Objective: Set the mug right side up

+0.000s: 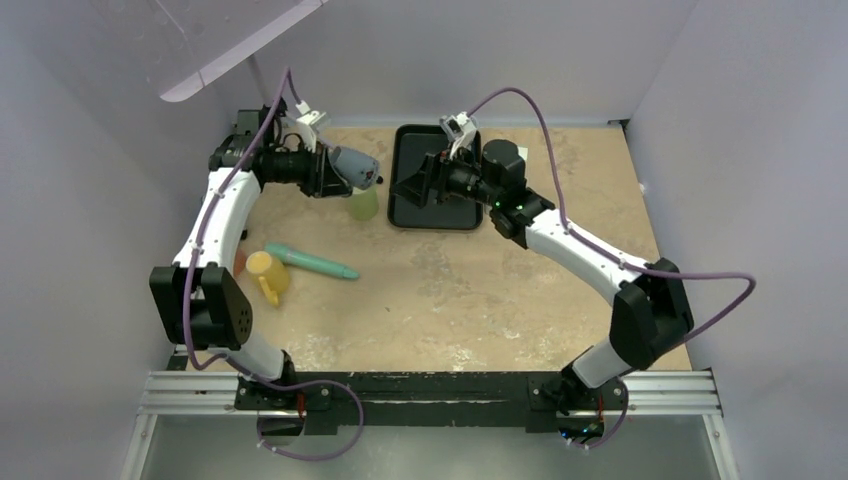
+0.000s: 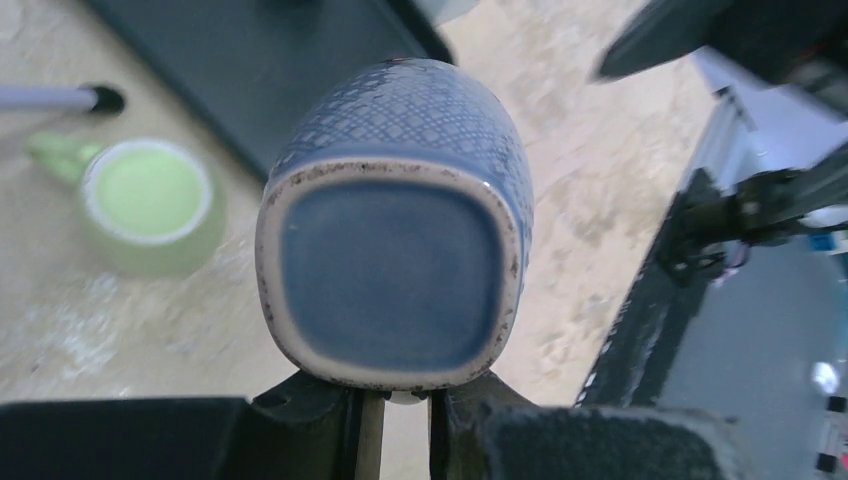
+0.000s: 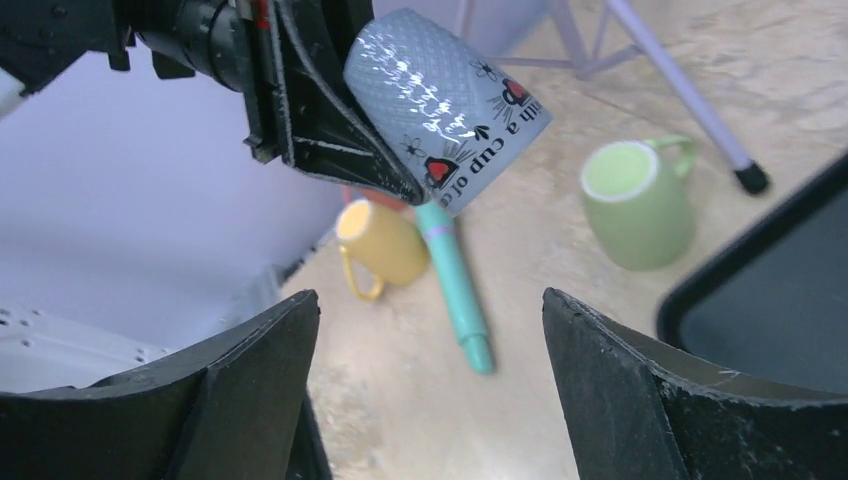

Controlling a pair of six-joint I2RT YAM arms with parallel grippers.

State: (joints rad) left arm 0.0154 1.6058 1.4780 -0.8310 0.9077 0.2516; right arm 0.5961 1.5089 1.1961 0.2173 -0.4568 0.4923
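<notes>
Grasping the blue-grey mug (image 1: 355,167) in the left gripper (image 1: 337,170), clear of the table (image 1: 450,300). From the left wrist: fingers (image 2: 310,415) closed to a narrow slot, clenched on a pale sliver at the mug's lower edge; cannot tell whether that sliver is the handle. Speckled base ring square to that camera, just above the fingertips, with the patterned body reaching away beyond them. From the right wrist: tilted on its side, base end against the left fingers, lettered end with red hearts pointing away from them and slightly down. Neither upright nor fully inverted.

Below and just beyond the left fingertips, on the table, mouth down: a green mug (image 2: 150,205). Beyond that, past the held mug: the corner of a black tray (image 2: 270,60).

Right gripper (image 3: 430,390) released, fingers (image 3: 250,390) spread wide, nothing between them. Facing the held mug, apart from it, with the mug framed above the gap between its fingertips. Hovering over the tray's left part. Further off, seen through that same gap, on the table: a yellow mug (image 3: 385,245) and a teal pen (image 3: 455,290) just beside it.
</notes>
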